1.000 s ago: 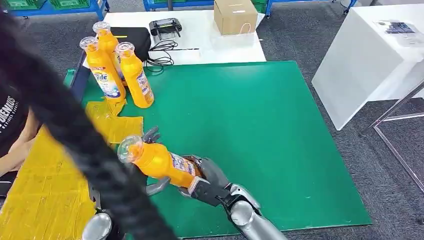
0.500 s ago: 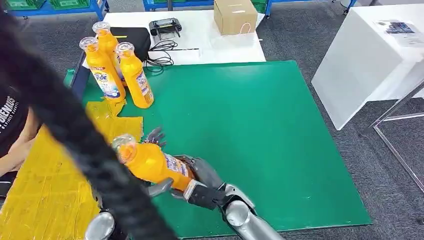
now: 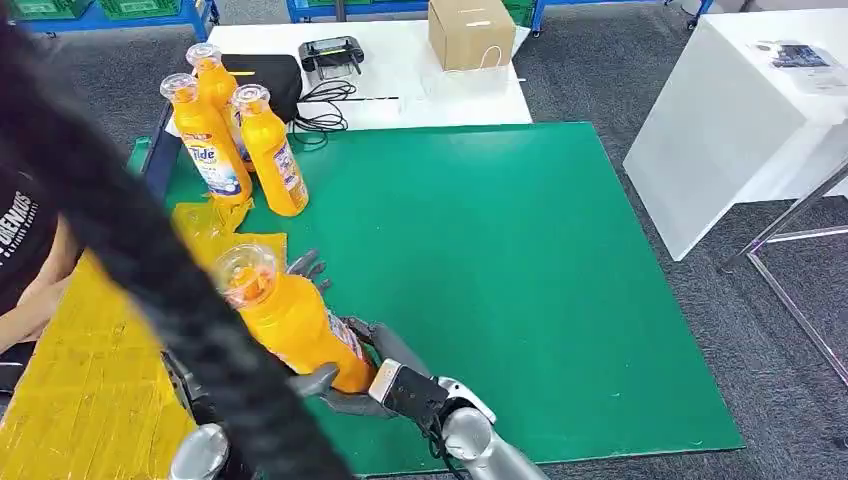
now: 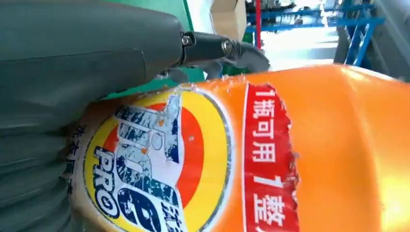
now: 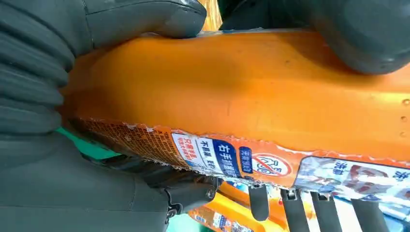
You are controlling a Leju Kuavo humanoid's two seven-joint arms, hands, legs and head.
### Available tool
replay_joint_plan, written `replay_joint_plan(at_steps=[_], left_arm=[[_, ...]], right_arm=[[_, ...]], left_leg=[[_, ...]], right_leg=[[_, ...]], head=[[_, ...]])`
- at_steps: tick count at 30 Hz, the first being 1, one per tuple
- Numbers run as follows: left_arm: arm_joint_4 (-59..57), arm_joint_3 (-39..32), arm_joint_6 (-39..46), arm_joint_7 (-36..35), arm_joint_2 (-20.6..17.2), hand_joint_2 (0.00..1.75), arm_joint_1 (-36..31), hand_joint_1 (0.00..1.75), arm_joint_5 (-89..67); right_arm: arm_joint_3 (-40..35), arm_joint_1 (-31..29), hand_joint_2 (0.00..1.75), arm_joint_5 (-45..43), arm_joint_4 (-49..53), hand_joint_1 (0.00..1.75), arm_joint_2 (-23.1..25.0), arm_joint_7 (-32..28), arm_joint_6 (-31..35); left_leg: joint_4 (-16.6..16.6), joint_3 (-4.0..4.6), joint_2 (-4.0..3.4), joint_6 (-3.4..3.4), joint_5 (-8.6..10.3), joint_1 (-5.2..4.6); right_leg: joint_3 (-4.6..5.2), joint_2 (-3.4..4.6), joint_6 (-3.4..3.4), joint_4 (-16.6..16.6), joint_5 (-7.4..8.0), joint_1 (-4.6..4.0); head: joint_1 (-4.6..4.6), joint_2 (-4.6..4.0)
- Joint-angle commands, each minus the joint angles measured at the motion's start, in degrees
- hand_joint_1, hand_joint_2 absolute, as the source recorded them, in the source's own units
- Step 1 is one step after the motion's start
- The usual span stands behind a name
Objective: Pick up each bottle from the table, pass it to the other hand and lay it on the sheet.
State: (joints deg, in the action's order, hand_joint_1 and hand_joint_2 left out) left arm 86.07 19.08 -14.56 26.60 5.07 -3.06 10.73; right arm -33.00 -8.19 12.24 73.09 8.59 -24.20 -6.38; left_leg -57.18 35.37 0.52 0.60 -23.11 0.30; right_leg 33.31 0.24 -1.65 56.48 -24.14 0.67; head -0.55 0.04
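An orange bottle (image 3: 290, 320) with a clear cap is held tilted above the green mat's near-left part, cap pointing toward the yellow sheet (image 3: 80, 370). My right hand (image 3: 385, 375) grips its lower end. My left hand (image 3: 308, 270) reaches around the same bottle, fingers showing behind it and the thumb (image 3: 318, 378) against its underside. In the left wrist view a finger (image 4: 96, 43) lies along the bottle's upper edge. The right wrist view has the bottle (image 5: 251, 101) under my right thumb (image 5: 140, 19). Three more orange bottles (image 3: 240, 140) stand upright at the mat's back left.
A thick black cable (image 3: 150, 250) crosses the left of the head view and hides most of my left arm. A person in a black shirt (image 3: 20, 240) sits at the far left by the sheet. Beyond the green mat (image 3: 500, 260) are a cardboard box (image 3: 468, 32) and a black device (image 3: 330, 52).
The bottle has tipped more upright and shifted left, toward the sheet. My right hand has moved left and nearer with it, and my left thumb has come onto the bottle.
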Motion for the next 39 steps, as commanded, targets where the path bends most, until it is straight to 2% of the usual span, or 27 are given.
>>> replay_joint_plan(at_steps=[1, 14, 15, 24, 25, 26, 28, 29, 31, 34, 35, 39], left_arm=[[-0.2, -6.0, 1.7, 0.5, 1.4, 1.75, -0.7, 1.75, 4.0], [0.4, -6.3, 2.3, 0.8, 1.3, 1.75, -1.0, 1.75, 4.0], [0.8, -6.4, 3.3, 1.2, 1.1, 1.75, -0.9, 1.75, 2.9], [0.8, -6.5, 3.3, 1.1, 0.9, 1.75, -0.9, 1.75, 3.0], [1.2, -6.6, 5.5, 1.8, 0.7, 1.75, -0.8, 1.75, 0.6], [1.5, -6.7, 7.3, 2.3, 0.5, 1.75, -0.8, 1.75, -1.5], [1.5, -6.5, 17.6, 2.8, -1.3, 1.75, -1.6, 1.75, -15.0], [0.8, -6.2, 20.0, 2.1, -1.9, 1.75, -2.2, 1.75, -19.0], [-3.2, -7.0, 30.5, -1.3, -3.1, 1.75, -4.3, 1.75, -34.8], [-9.3, -8.0, 36.1, -4.6, -4.2, 1.75, -7.0, 1.75, -46.3], [-11.0, -8.2, 37.0, -5.5, -4.7, 1.75, -7.7, 1.75, -49.2], [-14.3, -9.7, 40.6, -8.1, -6.5, 1.75, -8.4, 1.75, -57.1]], right_arm=[[-3.9, -0.6, 1.75, 1.8, -3.2, 1.75, -1.4, -0.4, 2.4], [-3.0, -0.2, 1.75, 2.9, -5.0, 1.75, -1.3, -0.2, 4.7], [-2.1, 0.3, 1.75, 2.8, -4.6, 1.64, -1.3, -0.3, 5.5], [-1.9, 0.3, 1.75, 2.8, -4.5, 1.64, -1.6, -0.3, 5.5], [-0.8, 1.0, 1.75, 2.5, -3.3, 0.56, -1.3, -0.3, 6.4], [-0.2, 1.3, 1.75, 2.5, -2.7, 0.0, -1.2, -0.4, 7.2], [3.0, 3.0, 1.75, 2.1, 1.5, 0.0, -1.8, -0.5, 9.5], [4.0, 3.7, 1.75, 2.0, 3.5, 0.0, -2.3, -0.5, 9.8], [8.0, 6.0, 1.75, 0.6, 8.9, 0.0, -2.2, -0.4, 10.1], [9.8, 7.6, 1.75, -1.3, 14.4, 0.0, -2.7, -1.1, 8.0], [10.2, 8.1, 1.75, -1.7, 15.8, 0.0, -2.7, -1.5, 7.7], [11.2, 9.4, 1.75, -2.2, 20.4, 0.0, -3.3, -1.7, 7.3]], left_leg=[[0.0, -0.16, -0.05, -0.02, -0.09, 0.06], [0.0, -0.23, 0.03, -0.02, -0.12, 0.11], [0.0, -0.28, 0.01, -0.03, -0.15, 0.13], [0.0, -0.19, 0.07, -0.03, -0.09, 0.1], [0.0, -0.26, 0.07, -0.03, -0.12, 0.11], [0.0, -0.31, 0.05, -0.04, -0.17, 0.15], [0.0, -0.24, 0.08, -0.03, -0.13, 0.12], [0.0, -0.11, 0.1, -0.02, -0.04, 0.05], [0.0, -0.16, 0.19, -0.03, -0.08, 0.09], [0.0, -0.17, 0.32, -0.03, -0.08, 0.1], [0.1, -0.18, 0.12, -0.01, -0.03, 0.01], [0.0, -0.15, 0.16, -0.03, -0.03, 0.02]], right_leg=[[-0.19, 0.0, 0.05, -0.1, -0.06, -0.07], [-0.29, -0.11, 0.06, -0.1, -0.09, -0.13], [-0.34, -0.1, 0.07, -0.1, -0.11, -0.15], [-0.24, -0.14, 0.05, -0.1, -0.08, -0.11], [-0.32, -0.15, 0.07, -0.1, -0.12, -0.13], [-0.39, -0.15, 0.08, -0.1, -0.14, -0.17], [-0.31, -0.16, 0.06, -0.1, -0.13, -0.13], [-0.13, -0.16, 0.04, -0.1, -0.08, -0.06], [-0.23, -0.27, 0.06, -0.1, -0.13, -0.1], [-0.3, -0.38, 0.06, -0.1, -0.15, -0.11], [-0.19, -0.16, 0.04, -0.1, -0.07, -0.02], [-0.15, -0.23, 0.08, 0.0, -0.08, -0.02]], head=[[0.0, 0.0], [0.0, 0.0], [0.0, 0.0], [0.0, 0.0], [0.0, 0.0], [0.0, 0.0], [0.0, 0.0], [0.0, 0.0], [0.0, 0.0], [0.0, 0.0], [-0.07, 0.0], [0.0, 0.0]])
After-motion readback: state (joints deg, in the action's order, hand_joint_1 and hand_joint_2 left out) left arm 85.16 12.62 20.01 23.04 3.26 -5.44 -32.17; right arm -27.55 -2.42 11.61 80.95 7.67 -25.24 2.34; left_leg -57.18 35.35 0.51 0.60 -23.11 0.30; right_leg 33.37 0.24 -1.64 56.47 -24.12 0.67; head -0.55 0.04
